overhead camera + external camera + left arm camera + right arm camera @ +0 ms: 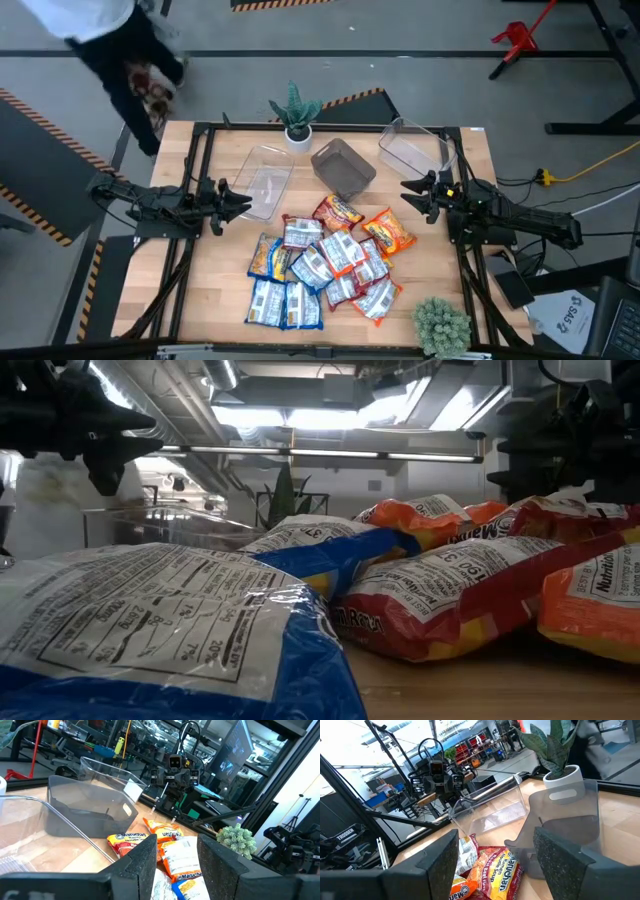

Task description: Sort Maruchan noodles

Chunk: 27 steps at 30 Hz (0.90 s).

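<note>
Both the left end effector (243, 203) and right end effector (409, 188) hover apart, holding nothing, beside the noodle packets (325, 260). The packets overlap and look slippery. A grasp would probably drag neighbours or slip.

Noodles (325, 262) blue-yellow, orange, red (white panels); bin (343, 167) grey.

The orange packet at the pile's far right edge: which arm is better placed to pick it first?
Probably the right. The orange packet lies nearest the open right pincer, while the left pincer waits across the pile.
</note>
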Tool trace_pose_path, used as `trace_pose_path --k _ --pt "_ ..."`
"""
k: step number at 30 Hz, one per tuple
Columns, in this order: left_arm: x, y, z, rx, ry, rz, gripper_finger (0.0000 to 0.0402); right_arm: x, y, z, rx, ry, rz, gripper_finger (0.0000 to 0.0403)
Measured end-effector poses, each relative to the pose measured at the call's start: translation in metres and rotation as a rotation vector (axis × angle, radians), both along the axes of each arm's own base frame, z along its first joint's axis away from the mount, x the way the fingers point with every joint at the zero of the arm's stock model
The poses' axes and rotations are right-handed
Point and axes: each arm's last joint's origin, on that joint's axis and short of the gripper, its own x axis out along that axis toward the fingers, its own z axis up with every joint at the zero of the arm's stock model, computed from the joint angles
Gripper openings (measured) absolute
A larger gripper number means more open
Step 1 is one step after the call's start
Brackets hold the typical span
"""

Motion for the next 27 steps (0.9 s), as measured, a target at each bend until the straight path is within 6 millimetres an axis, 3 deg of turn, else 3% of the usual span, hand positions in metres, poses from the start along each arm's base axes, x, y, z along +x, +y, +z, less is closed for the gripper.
trace_pose_path --k 12,20,27 --pt "0.000 0.000 0.000 0.000 0.000 0.000 0.0135 0.000 0.000 0.000 0.003 -0.003 0.000 0.0244" --pt "0.000 0.000 0.000 -0.002 -0.001 0.000 0.0135 0.000 -0.001 0.004 0.148 -0.073 -0.048 0.0244" --pt "-0.001 0.004 0.001 -0.159 -0.039 0.128 0.0135 -0.001 -0.003 0.011 0.256 -0.178 -0.078 0.0244"
